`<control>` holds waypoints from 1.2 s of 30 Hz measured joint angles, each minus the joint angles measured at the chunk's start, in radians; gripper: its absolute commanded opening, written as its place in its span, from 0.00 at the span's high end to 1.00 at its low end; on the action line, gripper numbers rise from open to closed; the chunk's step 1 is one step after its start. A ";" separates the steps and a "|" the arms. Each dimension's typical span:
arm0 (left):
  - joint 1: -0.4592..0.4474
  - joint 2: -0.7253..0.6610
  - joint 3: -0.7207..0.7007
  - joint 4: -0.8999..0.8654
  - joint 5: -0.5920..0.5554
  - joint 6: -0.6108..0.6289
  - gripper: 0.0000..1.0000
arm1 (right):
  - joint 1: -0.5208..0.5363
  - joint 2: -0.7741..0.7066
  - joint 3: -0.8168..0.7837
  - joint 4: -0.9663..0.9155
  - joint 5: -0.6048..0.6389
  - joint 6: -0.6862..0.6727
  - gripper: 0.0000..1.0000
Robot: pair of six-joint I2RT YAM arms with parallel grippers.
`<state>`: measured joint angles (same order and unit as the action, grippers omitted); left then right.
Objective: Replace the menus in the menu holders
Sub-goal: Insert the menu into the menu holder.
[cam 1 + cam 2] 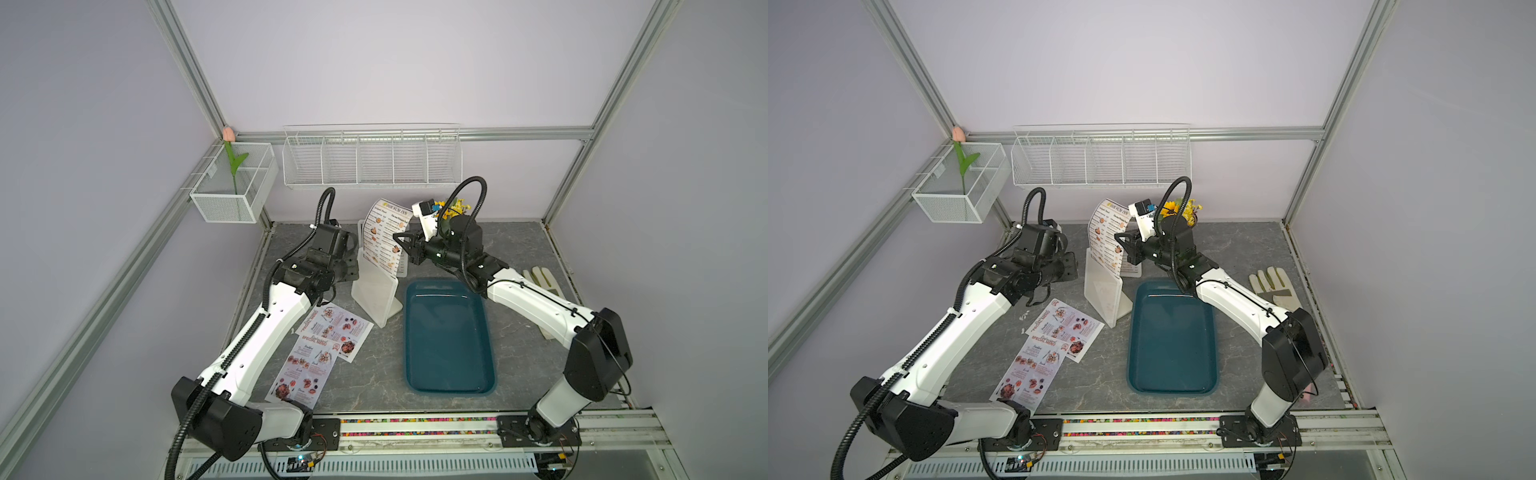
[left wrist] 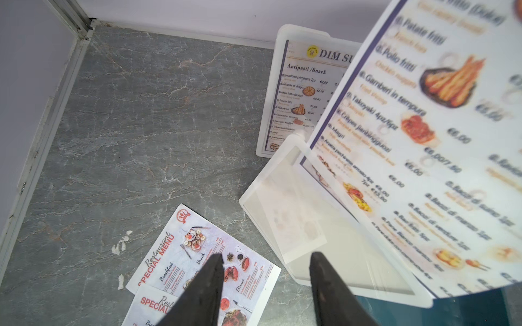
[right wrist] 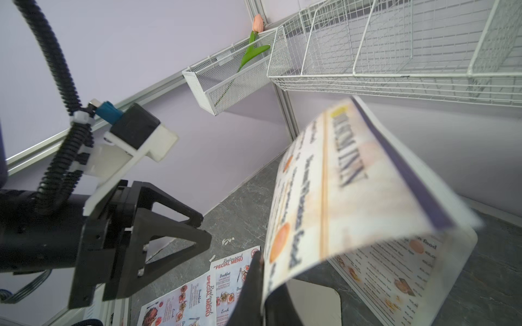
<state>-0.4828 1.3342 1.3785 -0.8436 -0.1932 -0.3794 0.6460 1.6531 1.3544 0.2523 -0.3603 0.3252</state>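
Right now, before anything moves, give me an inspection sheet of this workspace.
Surface: grey marbled tabletop, white scraps beside the flat sheets.
Job's things: lifted DIM SUM INN menu curling, lower end at the near holder; second DIM SUM INN menu in the far holder; two SPECIAL MENU sheets flat, overlapping.
Clutter: teal tray, glove, yellow flowers.
Grippers: right gripper shut on the lifted menu; left gripper open, holding nothing.
Cables: black conduits arch above both wrists.
Surroundings: wire rack, mesh basket with tulip.
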 measured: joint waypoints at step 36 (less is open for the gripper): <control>0.000 0.047 0.056 -0.008 0.008 0.026 0.48 | 0.013 -0.006 -0.108 0.189 0.048 0.014 0.93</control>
<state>-0.4828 1.3811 1.4345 -0.8516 -0.1848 -0.3534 0.6594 1.6474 1.2469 0.4412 -0.3122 0.3397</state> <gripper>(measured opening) 0.520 0.069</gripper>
